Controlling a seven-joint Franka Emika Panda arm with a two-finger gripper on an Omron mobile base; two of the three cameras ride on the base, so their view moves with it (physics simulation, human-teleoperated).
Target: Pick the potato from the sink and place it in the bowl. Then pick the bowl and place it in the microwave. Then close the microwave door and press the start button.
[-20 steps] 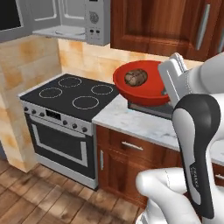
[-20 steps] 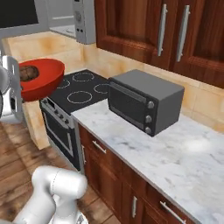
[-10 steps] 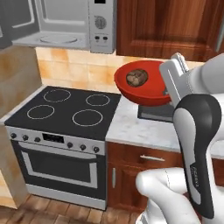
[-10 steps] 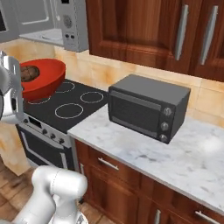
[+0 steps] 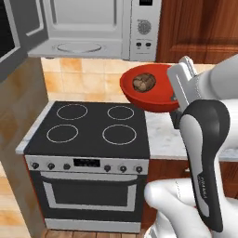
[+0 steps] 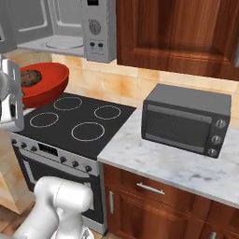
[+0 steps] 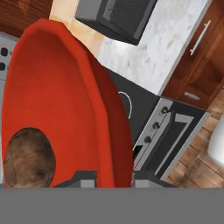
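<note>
Step in hand: we judge this to be the second step, carrying the bowl (image 5: 151, 89) to the microwave (image 5: 95, 29); the first step reads as done, since the potato (image 5: 144, 82) lies inside the bowl.
Bowl: red and glossy, held in the air above the right side of the stove (image 5: 90, 125), tilted a little toward the base cameras, below and just right of the microwave's opening.
Potato: brown and mottled, resting low in the bowl's hollow; in the hand view it sits away from the held rim.
Fingers: the gripper (image 7: 111, 177) has its fingers clamped on the bowl's rim, one tip on each side of the red wall, as the hand view shows at its bottom edge.
Microwave: mounted above the stove, cavity exposed, a pale round turntable visible inside; control panel (image 5: 145, 29) at its right.
Microwave door (image 5: 18, 32): swung open to the left, its dark window at the edge of the left base view.
Toaster oven (image 6: 186, 119): dark grey box on the marble counter (image 6: 172, 163), well apart from the bowl; not part of the job.
Next move: we judge the bowl must rise and go left to the cavity's height, then pass in level over the sill.
Risk: in our judgement a further tilt could roll the potato out, and the bowl's rim may catch the cavity's lower edge.
</note>
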